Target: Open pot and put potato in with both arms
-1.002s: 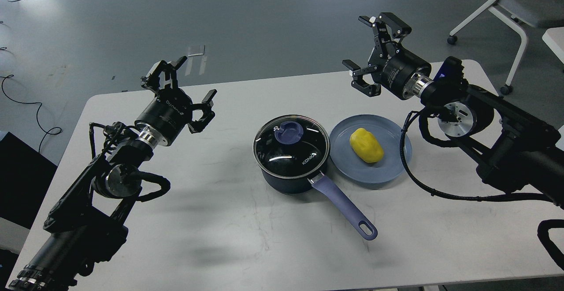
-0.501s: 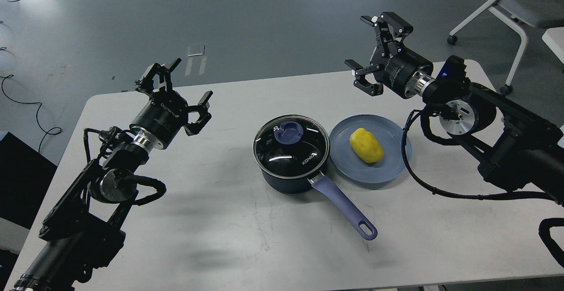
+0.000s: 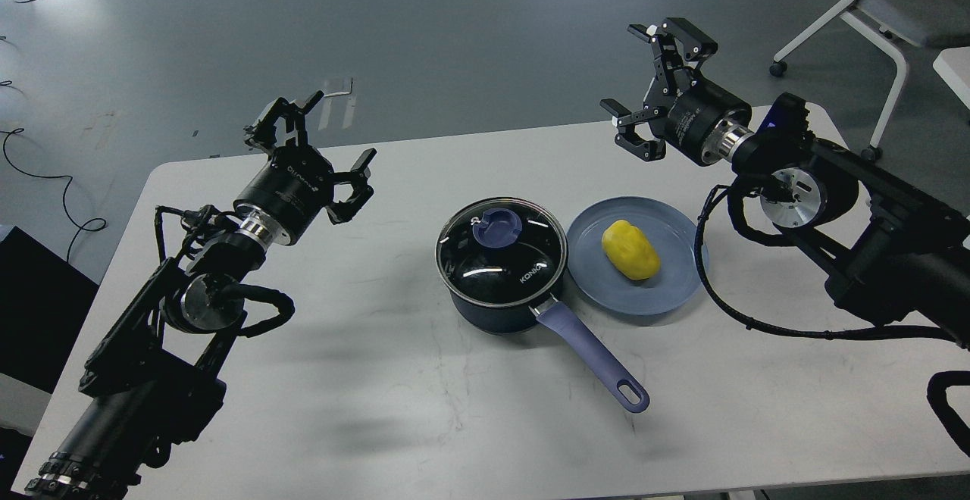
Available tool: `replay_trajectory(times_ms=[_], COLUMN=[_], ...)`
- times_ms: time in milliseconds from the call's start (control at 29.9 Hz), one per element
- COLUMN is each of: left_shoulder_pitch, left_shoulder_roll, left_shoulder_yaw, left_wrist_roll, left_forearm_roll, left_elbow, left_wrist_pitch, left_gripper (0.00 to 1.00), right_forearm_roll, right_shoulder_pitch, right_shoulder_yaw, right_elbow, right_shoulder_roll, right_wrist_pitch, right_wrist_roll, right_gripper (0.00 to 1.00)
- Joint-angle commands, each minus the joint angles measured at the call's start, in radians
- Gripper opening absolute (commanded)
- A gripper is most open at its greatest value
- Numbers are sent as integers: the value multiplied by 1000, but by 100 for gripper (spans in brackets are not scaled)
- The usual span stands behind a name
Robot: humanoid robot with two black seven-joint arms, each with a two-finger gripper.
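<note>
The lid [image 3: 501, 251] of the pot [image 3: 492, 310], near the middle of the tabletop, carries the white word "KONKA" printed slantwise on its glass, toward the side nearest the front edge. The left gripper [image 3: 333, 136], over the table's back-left corner, has white lettering on its round black body, too small and tilted to read. The right gripper [image 3: 640, 68], over the back edge toward the right corner, bears small white print on its body as well, equally unreadable.
</note>
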Motion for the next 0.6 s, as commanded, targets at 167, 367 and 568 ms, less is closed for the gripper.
replay_trajectory(times_ms=[167,367,568], left_shoulder_pitch=[-3,-69,-124], left_shoulder_roll=[6,43,130], left_shoulder_yaw=[-12,-15,28], left_wrist_roll=[-11,-24,-34], left_forearm_roll=[-3,29,106], left_elbow=[10,12,-53], left_wrist_pitch=[-19,2,76], left_gripper=[98,98,98], right_forearm_roll=[0,0,0], right_shoulder_pitch=[19,5,-12], right_shoulder_yaw=[4,7,28], right_elbow=[-24,-22,-24], right_shoulder_roll=[18,9,9], right_wrist_pitch=[0,-6,-6], right_wrist_roll=[3,6,6], right_gripper=[100,100,100])
